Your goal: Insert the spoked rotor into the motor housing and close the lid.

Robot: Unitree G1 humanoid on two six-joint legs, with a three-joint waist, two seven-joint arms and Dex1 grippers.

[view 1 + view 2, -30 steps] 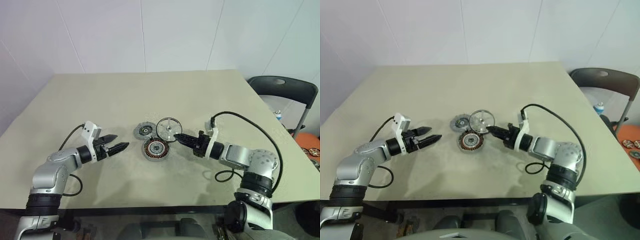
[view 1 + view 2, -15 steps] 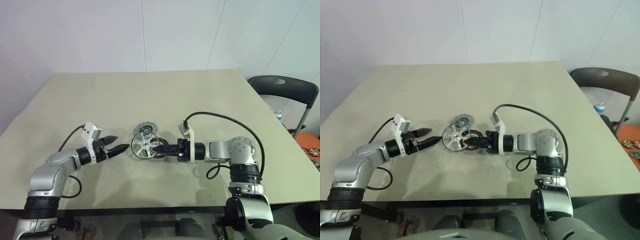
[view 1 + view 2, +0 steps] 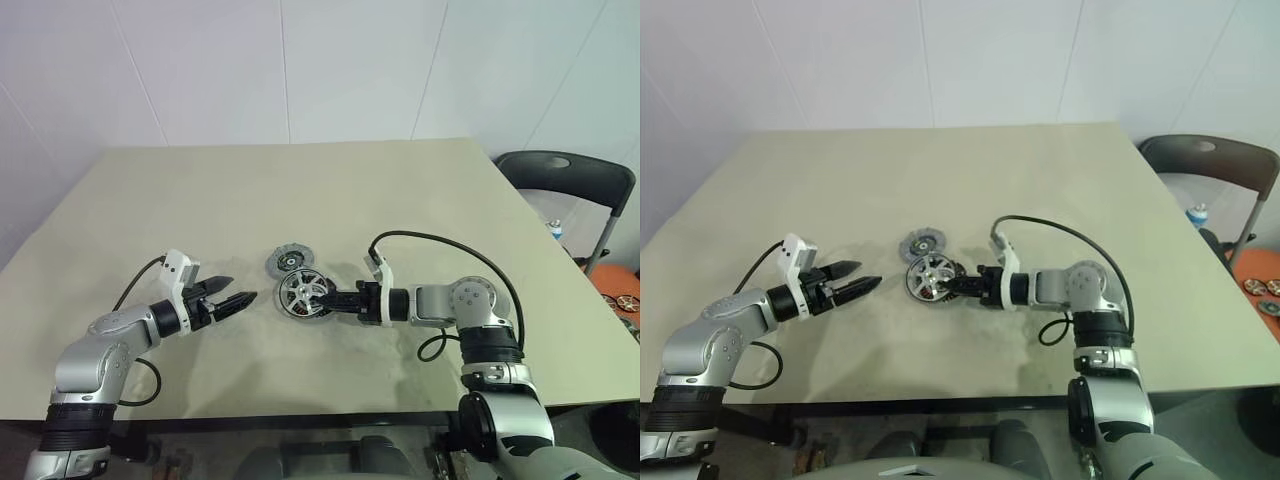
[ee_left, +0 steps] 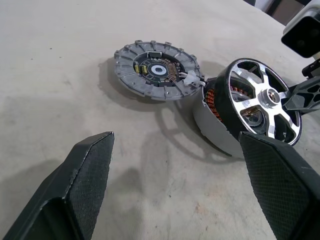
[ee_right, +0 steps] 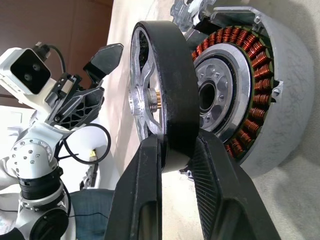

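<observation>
My right gripper (image 3: 334, 298) is shut on the dark rim of the spoked rotor (image 3: 303, 293), a shiny silver wheel. It holds the rotor tilted on edge over the motor housing (image 5: 252, 75), whose copper windings show behind the spokes. A narrow gap still shows between rotor (image 5: 172, 95) and housing on one side. The lid (image 3: 288, 262), a grey ridged disc, lies flat on the table just behind them. My left gripper (image 3: 236, 300) hovers open to the left of the housing, fingers pointing at it, holding nothing.
The parts sit mid-table on a beige table (image 3: 300, 190), with bare surface all around. A black chair (image 3: 566, 181) stands off the table's right side. The near table edge runs below both arms.
My right gripper has carried the rotor left and down, from up beside the lid to over the housing, and its wrist has turned. The left gripper has stayed put.
</observation>
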